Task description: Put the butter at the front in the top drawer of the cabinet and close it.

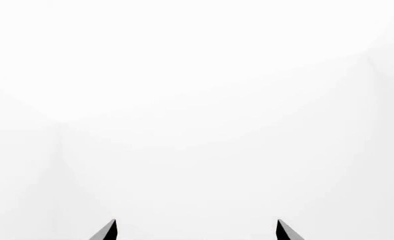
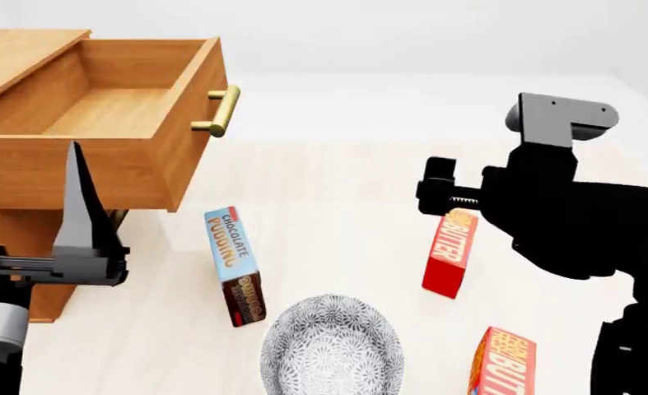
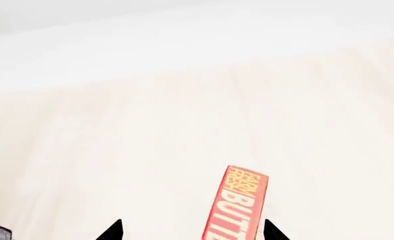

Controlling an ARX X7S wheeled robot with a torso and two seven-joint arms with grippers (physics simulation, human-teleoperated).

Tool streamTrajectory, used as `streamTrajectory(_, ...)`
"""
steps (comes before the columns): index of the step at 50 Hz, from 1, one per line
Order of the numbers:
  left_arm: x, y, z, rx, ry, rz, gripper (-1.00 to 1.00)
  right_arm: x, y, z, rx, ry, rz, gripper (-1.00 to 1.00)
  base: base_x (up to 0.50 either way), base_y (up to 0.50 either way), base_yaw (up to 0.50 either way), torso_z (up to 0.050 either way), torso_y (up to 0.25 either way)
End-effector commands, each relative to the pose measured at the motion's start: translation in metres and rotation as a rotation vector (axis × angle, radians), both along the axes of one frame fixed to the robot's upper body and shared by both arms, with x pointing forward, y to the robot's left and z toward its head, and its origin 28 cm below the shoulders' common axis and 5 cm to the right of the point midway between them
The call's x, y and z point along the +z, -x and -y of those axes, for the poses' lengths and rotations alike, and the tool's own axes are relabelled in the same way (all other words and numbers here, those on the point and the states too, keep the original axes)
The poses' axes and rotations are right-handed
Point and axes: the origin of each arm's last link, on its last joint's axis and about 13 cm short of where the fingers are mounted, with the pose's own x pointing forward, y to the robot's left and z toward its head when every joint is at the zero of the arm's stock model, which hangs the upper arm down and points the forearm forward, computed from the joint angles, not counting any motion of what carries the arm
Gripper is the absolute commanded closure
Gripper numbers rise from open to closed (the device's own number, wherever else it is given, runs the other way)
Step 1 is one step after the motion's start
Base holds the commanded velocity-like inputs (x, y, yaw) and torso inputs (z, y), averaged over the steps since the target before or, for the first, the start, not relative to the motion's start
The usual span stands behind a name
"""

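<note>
The butter (image 3: 236, 205) lay flat on the tabletop (image 2: 335, 206), between the right fingers in the right wrist view: closer to one tip (image 3: 272, 231) than to the other, with a gap to both. No contact visible. In the head view the same butter (image 2: 451, 252) sat right under the right gripper (image 3: 192, 231), partly covered by the black arm (image 2: 571, 218). Right fingers were spread wide, wider than the carton, holding nothing.

A second butter carton (image 2: 505, 362) lay nearer the robot, at the bottom edge of the head view, well apart from the first.

The left gripper (image 1: 195, 231) showed only two dark tips in its wrist view, set well apart, with nothing between them and only blank white beyond. In the head view one left finger (image 2: 79, 206) pointed up in front of the cabinet (image 2: 16, 218), just below the drawer side.

The top drawer (image 2: 137, 123) was pulled out and empty as far as could be seen, its brass handle (image 2: 221, 110) facing the tabletop.

The pudding box (image 2: 234, 265) lay tilted between the cabinet and the butter. A patterned bowl (image 2: 332, 346) sat just beside the pudding box on the near side
</note>
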Motion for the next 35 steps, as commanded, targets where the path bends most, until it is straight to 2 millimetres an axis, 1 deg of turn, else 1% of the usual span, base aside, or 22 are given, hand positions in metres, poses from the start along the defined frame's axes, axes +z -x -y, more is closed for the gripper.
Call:
streamTrajectory(1,-0.003,-0.002,0.005,-0.027,0.013,-0.010,-1.00,-0.005,-0.021,0.001,-0.095,-0.016,-0.062,-1.00,0.00,0.00,0.00,0.000,0.000)
streamTrajectory(16,-0.007,-0.004,0.009,-0.053,0.023,-0.035,-1.00,-0.017,-0.038,-0.002,-0.174,0.007,-0.128,-1.00,0.00,0.00,0.00,0.000,0.000)
streamTrajectory(27,-0.008,-0.002,0.010,-0.058,0.034,-0.042,-1.00,-0.027,-0.043,-0.008,-0.166,0.001,-0.185,-1.00,0.00,0.00,0.00,0.000,0.000)
streamTrajectory(35,-0.012,-0.003,0.010,-0.060,0.041,-0.049,-1.00,-0.040,-0.050,-0.011,-0.161,0.008,-0.225,-1.00,0.00,0.00,0.00,0.000,0.000)
